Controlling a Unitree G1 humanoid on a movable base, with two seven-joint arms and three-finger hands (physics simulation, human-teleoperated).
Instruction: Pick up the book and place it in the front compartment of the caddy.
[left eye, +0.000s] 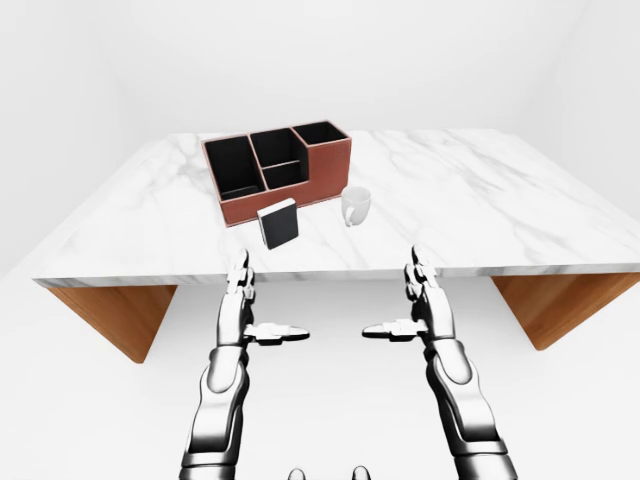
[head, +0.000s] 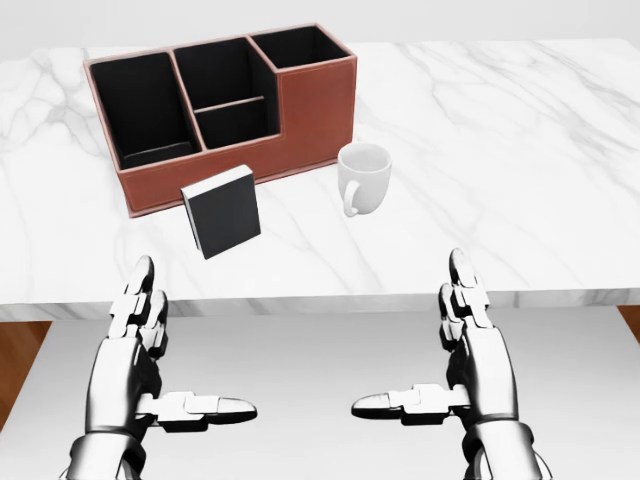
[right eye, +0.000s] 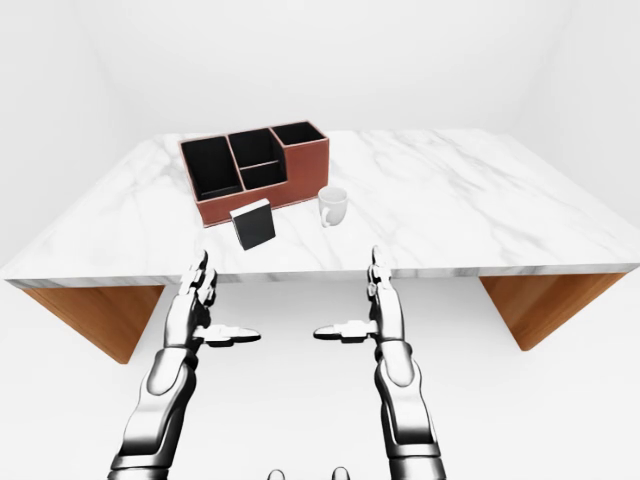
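Observation:
A small black book (head: 221, 211) with a white top edge stands upright on the marble table (head: 520, 150), just below the red-brown caddy (head: 300, 135). The caddy has several black-lined compartments. Both hands hover below the table's near edge, apart from everything. My left hand (head: 165, 355) is open, fingers pointing up, thumb stretched to the right. My right hand (head: 440, 345) is open the same way, thumb pointing left. Neither holds anything.
A white mug (head: 362, 177) stands on the table right of the book, near the caddy's lower right corner. The table has wooden side panels (left eye: 115, 315) under its white marble top. White floor and walls surround it.

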